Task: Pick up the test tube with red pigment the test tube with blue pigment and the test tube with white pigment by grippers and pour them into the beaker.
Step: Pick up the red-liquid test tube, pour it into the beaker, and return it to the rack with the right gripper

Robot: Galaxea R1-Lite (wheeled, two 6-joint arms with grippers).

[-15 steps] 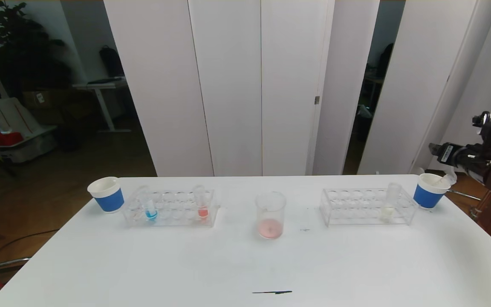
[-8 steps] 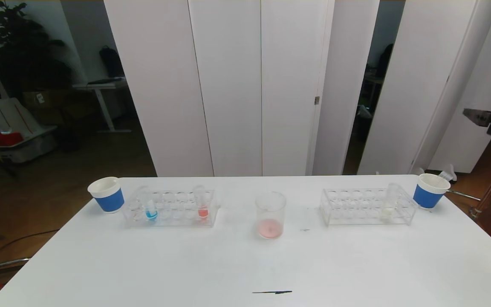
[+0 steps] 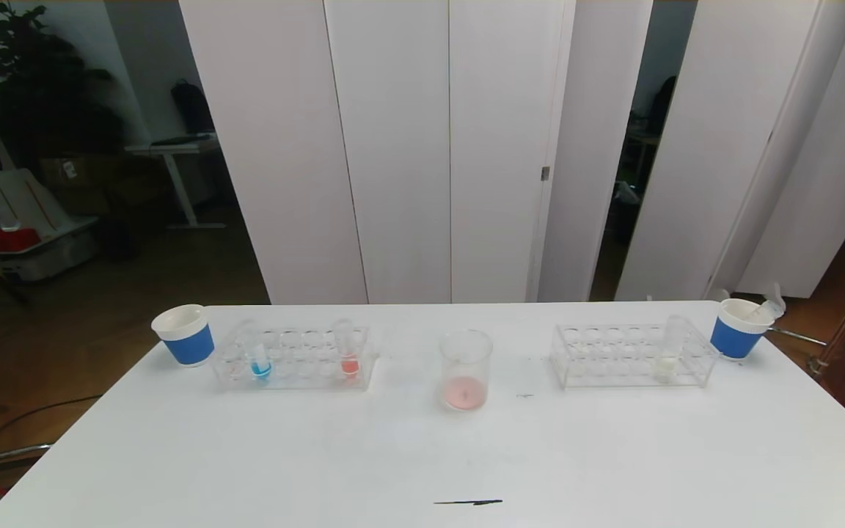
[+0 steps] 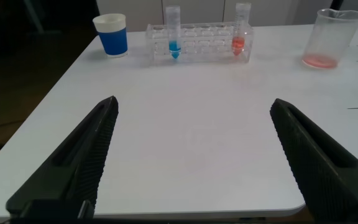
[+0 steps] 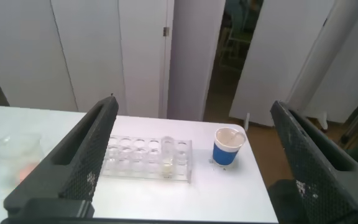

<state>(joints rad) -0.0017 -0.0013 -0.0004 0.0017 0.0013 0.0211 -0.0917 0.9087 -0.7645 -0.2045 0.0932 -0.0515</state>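
Observation:
The test tube with blue pigment [image 3: 260,358] and a tube with red pigment [image 3: 348,350] stand in the left clear rack [image 3: 292,378]. The test tube with white pigment [image 3: 667,353] stands in the right clear rack [image 3: 613,367]. The beaker [image 3: 465,369] stands mid-table with pink-red pigment at its bottom. Neither gripper shows in the head view. My left gripper [image 4: 194,101] is open and empty, low over the table's near left part, facing the blue tube [image 4: 173,34], the red tube [image 4: 240,31] and the beaker [image 4: 334,37]. My right gripper [image 5: 192,102] is open and empty, facing the right rack and cup from a distance.
A white paper cup with a blue band [image 3: 184,335] stands left of the left rack. Another such cup [image 3: 739,328] at the table's far right corner holds a clear tube leaning over its rim. A black line [image 3: 468,502] marks the table near the front edge.
My right gripper, open, has risen from beside the right cup and gone out of the head view at the right. The clear tube stays in that cup. Tubes, racks and beaker have not moved.

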